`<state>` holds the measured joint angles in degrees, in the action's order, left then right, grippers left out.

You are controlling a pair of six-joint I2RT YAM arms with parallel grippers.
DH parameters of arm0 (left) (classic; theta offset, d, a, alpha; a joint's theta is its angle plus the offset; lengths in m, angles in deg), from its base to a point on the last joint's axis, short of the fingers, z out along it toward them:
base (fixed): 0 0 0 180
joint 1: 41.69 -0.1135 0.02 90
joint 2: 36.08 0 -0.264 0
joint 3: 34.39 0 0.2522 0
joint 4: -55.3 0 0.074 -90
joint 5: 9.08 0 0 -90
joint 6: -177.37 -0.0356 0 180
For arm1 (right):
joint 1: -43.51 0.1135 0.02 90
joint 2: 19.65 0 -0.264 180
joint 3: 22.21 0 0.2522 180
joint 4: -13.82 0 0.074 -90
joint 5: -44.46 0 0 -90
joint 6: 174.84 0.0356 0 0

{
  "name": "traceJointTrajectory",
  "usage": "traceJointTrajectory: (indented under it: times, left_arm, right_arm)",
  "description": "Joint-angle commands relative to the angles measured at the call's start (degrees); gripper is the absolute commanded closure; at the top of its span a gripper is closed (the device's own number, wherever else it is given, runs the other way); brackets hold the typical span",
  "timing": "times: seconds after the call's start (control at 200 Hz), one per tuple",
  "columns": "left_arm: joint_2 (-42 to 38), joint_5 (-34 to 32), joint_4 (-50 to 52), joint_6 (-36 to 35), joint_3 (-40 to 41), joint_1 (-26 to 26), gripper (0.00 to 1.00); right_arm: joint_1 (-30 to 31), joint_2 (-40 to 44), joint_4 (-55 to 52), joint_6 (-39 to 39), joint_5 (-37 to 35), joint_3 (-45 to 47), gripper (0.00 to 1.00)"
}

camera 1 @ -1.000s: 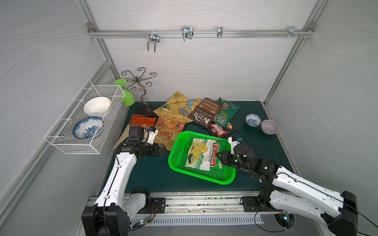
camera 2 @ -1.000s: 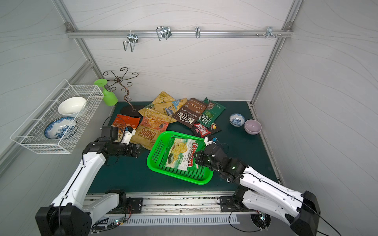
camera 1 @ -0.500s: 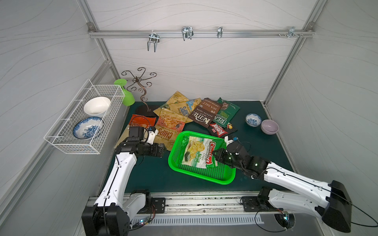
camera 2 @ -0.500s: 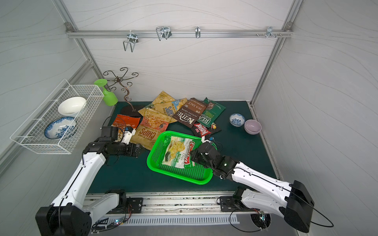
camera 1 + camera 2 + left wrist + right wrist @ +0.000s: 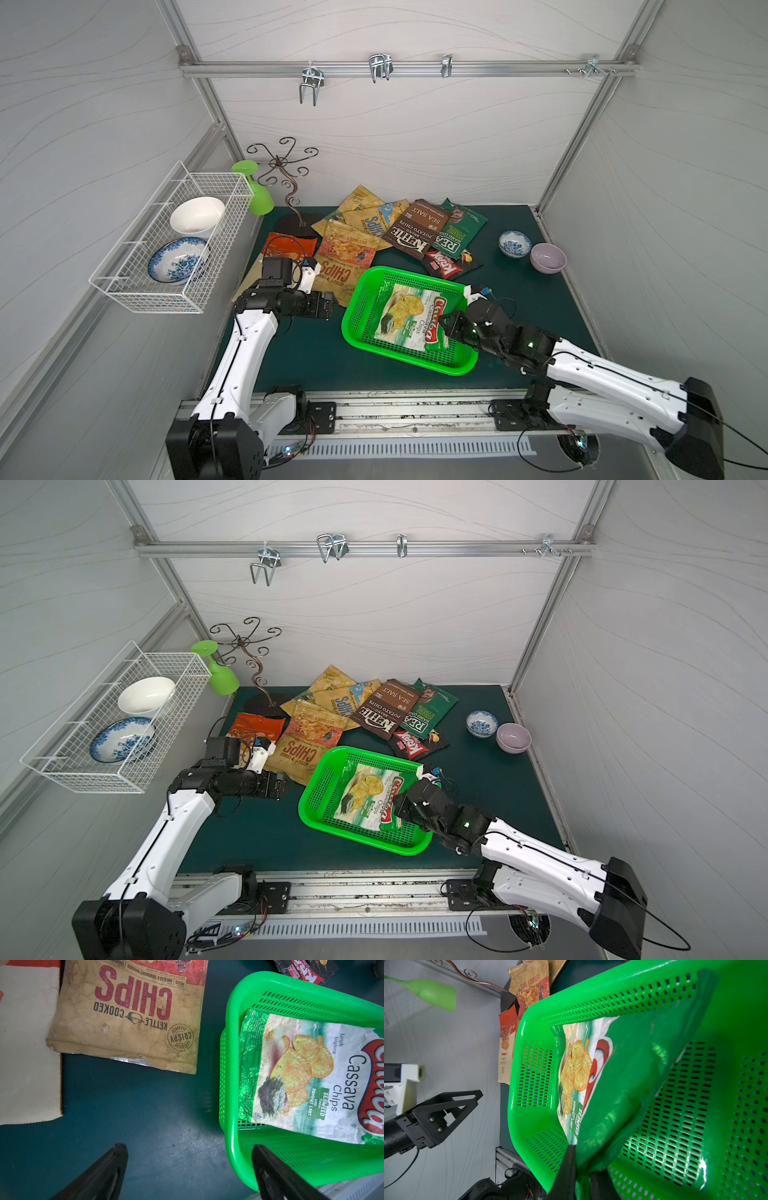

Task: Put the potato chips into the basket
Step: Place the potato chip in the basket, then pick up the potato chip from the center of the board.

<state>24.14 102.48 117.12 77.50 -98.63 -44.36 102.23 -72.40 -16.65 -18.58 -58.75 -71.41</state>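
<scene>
Dark green tabletop (image 5: 316, 357) carries the green basket (image 5: 358, 303); the right pincer (image 5: 584, 1159) is clenched on the cassava chips bag (image 5: 405, 313) inside it, while the left pincer (image 5: 188, 1146) hovers spread wide beside the basket.

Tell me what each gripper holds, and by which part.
Right gripper pinches the green-white chip bag by its logo-end edge; left gripper is open, holding nothing.
</scene>
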Motion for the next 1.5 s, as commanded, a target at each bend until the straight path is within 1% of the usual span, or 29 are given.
traceJointTrajectory:
  times: [0.0,0.1,0.205,0.275,0.37,0.57,0.645,0.7,0.765,0.815,0.986,1.056,1.121,1.241,1.356,1.496]
  left_arm:
    - [-0.18,-0.2,-1.69,0.02,-0.15,-0.04,0.02]
    - [-0.04,-0.12,-1.66,0.02,-0.15,-0.03,0.02]
    - [-0.13,-0.21,-1.65,0.02,-0.15,0.0,0.02]
    - [-0.14,-0.16,-1.65,0.02,-0.15,0.0,0.02]
    - [-0.19,-0.12,-1.65,0.02,-0.15,-0.05,0.02]
    - [-0.11,-0.12,-1.65,0.02,-0.06,-0.05,0.02]
    - [-0.09,-0.12,-1.65,0.02,-0.12,-0.05,0.02]
    - [-0.02,-0.12,-1.65,0.02,-0.06,-0.05,0.02]
    - [-0.08,-0.12,-1.73,0.01,-0.06,-0.05,0.02]
    - [-0.02,-0.12,-1.65,0.02,-0.1,-0.04,0.02]
    - [-0.05,-0.12,-1.74,-0.06,-0.06,-0.05,0.02]
    - [0.02,-0.16,-1.73,-0.06,-0.06,-0.05,0.02]
    - [0.05,-0.15,-1.73,-0.06,-0.06,-0.05,0.02]
    - [0.13,-0.12,-1.73,-0.06,-0.01,-0.04,0.02]
    - [0.22,-0.12,-1.82,-0.06,0.03,0.0,0.02]
    - [0.43,0.23,-1.82,-0.15,-0.06,0.02,0.02]
  right_arm:
    - [0.49,-0.74,0.13,-0.15,-1.06,-0.89,0.86]
    - [0.74,-1.06,-1.99,-1.16,-2.27,-2.07,0.7]
    - [0.74,-0.1,-5.92,-1.91,-4.45,-3.28,0.48]
    - [0.81,0.86,-7.92,-2.37,-5.56,-3.64,0.38]
    - [0.81,2.75,-10.91,-2.84,-7.48,-4.13,0.35]
    - [0.76,7.04,-15.4,-5.58,-11.38,-5.26,0.35]
    - [0.39,8.35,-16.05,-7.82,-12.09,-6.2,0.32]
    - [-0.8,8.91,-16.51,-9.66,-11.22,-7.04,0.29]
    - [-4.1,9.17,-16.83,-11.83,-7.82,-7.89,0.28]
    - [-8.45,9.34,-16.62,-13.52,-2.71,-8.32,0.28]
    - [-29.94,7.25,-14.54,-17.8,19.86,-9.12,0.27]
    - [-36.71,4.42,-12.88,-19.19,26.27,-9.03,0.27]
    - [-41.44,1.14,-11.08,-20.06,30.17,-8.74,0.27]
    - [-48.34,-4.71,-6.33,-19.81,34.49,-7.07,0.28]
    - [-50.18,-8.77,-2.28,-20.54,30.57,-5.86,0.3]
    - [-51.39,-14.52,2.71,-20.8,28.31,-5.69,0.3]
